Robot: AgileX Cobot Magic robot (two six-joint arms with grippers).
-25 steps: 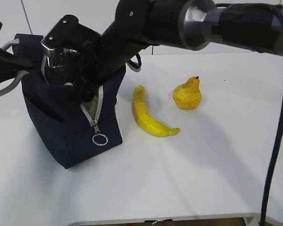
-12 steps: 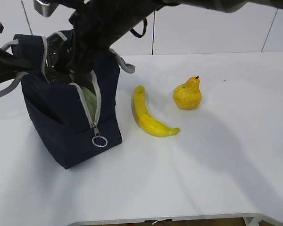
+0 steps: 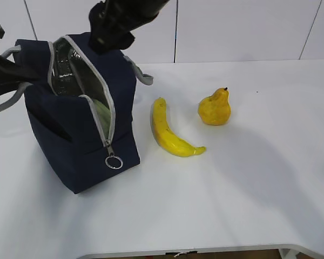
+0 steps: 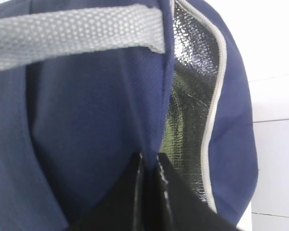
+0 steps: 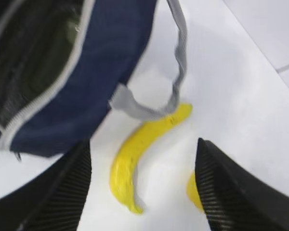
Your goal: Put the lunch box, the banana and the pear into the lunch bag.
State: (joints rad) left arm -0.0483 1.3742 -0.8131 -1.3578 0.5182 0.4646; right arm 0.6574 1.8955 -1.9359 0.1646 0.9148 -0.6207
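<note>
- Exterior view: the lunch bag (image 3: 81, 124) is seen standing on the white table (image 3: 232, 194), at the left side, with its zipper opened and the metal ring pull (image 3: 114, 161) hanging low on the front. Inside the opening, under the silver lining, something pale green is seen, which seems to be the lid of the lunch box (image 3: 101, 111). The banana (image 3: 170, 133) is laid on the table just beside the bag, to its right, and the pear (image 3: 215, 108) is placed upright near the banana, not touching it. The right arm (image 3: 121, 19) is seen above the bag, at the top edge of the picture; its fingers are shown just over the opening. The left arm (image 3: 2, 70) is partly seen at the left edge, against the back of the bag.
- Left wrist view: the left gripper (image 4: 149, 192) is shown with its dark fingers pressed together, and the navy fabric of the bag seems to be pinched between them. A grey strap handle (image 4: 77, 36) is crossing the top, and the silver lining (image 4: 192, 96) is visible at the right.
- Right wrist view: the right gripper (image 5: 142, 185) is shown widely spread, and nothing is held between its fingers. Below it, the banana (image 5: 142, 149) is seen between the two fingers, and a small part of the pear (image 5: 192, 192) beside the right one. The open bag (image 5: 53, 72) is at the upper left.
</note>
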